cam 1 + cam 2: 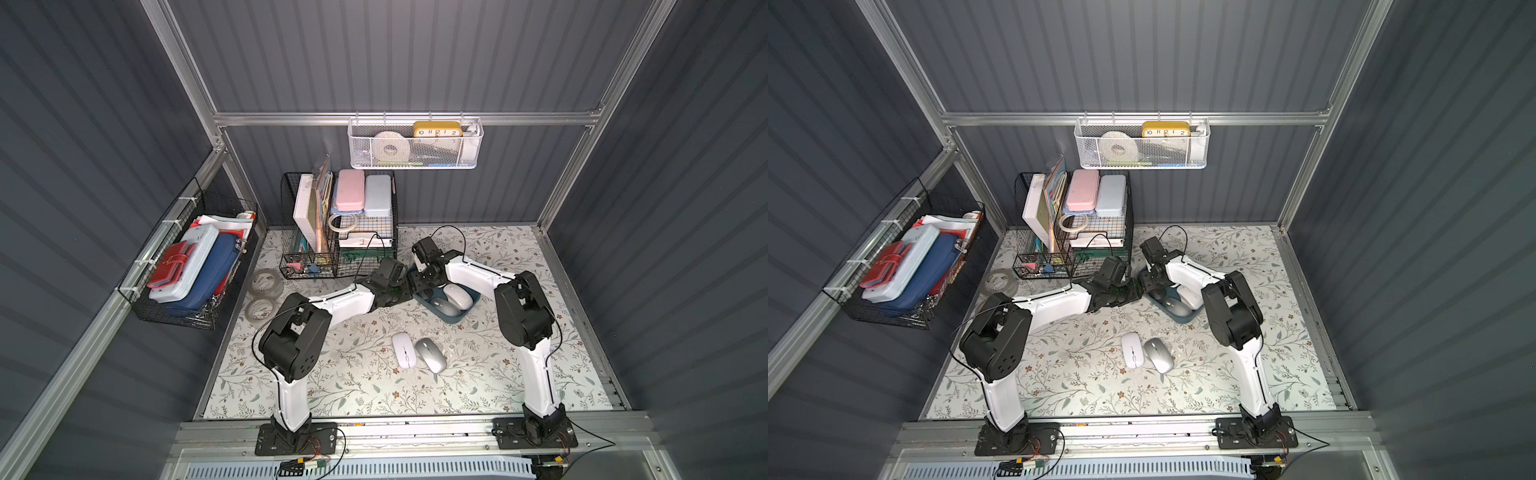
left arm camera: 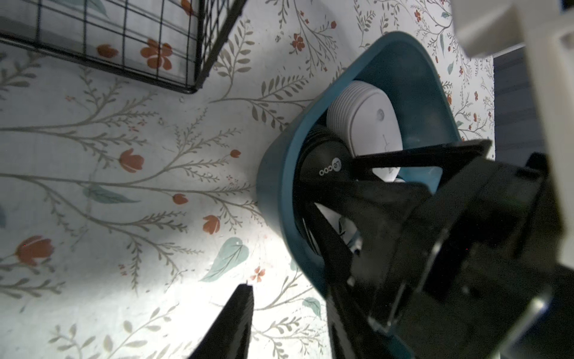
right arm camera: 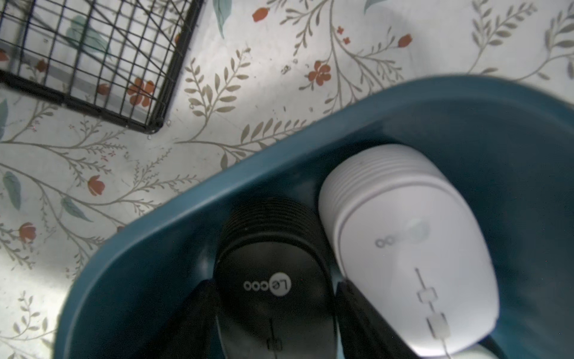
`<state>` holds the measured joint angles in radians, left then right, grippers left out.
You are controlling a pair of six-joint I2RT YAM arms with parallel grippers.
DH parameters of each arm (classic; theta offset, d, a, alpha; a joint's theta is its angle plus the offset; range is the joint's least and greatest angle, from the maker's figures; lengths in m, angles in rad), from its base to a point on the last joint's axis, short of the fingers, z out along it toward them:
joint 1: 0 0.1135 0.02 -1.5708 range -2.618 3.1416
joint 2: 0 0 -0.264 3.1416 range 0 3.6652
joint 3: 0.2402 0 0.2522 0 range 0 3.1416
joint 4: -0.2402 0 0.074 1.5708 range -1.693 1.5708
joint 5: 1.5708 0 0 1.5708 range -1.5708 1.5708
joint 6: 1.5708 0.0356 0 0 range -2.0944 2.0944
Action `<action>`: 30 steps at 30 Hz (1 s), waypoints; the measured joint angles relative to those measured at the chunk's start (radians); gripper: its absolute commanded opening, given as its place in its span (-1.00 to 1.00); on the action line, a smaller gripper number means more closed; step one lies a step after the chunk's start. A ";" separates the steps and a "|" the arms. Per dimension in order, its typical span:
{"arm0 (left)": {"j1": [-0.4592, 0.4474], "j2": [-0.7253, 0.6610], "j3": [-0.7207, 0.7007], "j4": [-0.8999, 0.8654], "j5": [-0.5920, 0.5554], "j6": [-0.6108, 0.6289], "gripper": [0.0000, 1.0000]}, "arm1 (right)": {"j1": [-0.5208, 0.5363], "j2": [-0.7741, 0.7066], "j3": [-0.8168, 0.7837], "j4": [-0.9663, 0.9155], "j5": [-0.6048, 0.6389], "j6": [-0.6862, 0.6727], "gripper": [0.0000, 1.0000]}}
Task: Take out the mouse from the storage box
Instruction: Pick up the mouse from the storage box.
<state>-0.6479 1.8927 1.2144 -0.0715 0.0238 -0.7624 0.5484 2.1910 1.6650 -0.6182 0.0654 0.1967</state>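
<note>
My right gripper is sitting inside the storage box and pinching the black mouse, one finger pressing each flank. The mouse is lying in the box, touching a white mouse beside it. My left gripper is part open at the box's wall, above the bench.

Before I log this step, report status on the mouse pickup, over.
Left end effector part open at storage box wall. Right end effector closed around black mouse, not yet out. White mouse tight alongside.
</note>
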 measured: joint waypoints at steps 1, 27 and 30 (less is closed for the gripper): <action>0.003 -0.002 -0.001 0.001 -0.002 0.000 -0.12 | 0.001 0.001 0.002 0.002 0.002 0.005 0.18; 0.016 -0.013 -0.033 -0.001 -0.010 0.000 -0.11 | -0.007 -0.051 -0.063 0.046 -0.066 0.077 -0.14; 0.018 -0.013 -0.033 -0.002 -0.010 0.000 -0.11 | -0.002 -0.051 -0.064 0.033 -0.074 0.079 -0.12</action>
<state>-0.6300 1.8797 1.1816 -0.0738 0.0135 -0.7628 0.5461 2.1399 1.6012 -0.5850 -0.0086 0.2752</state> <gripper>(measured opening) 0.444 0.436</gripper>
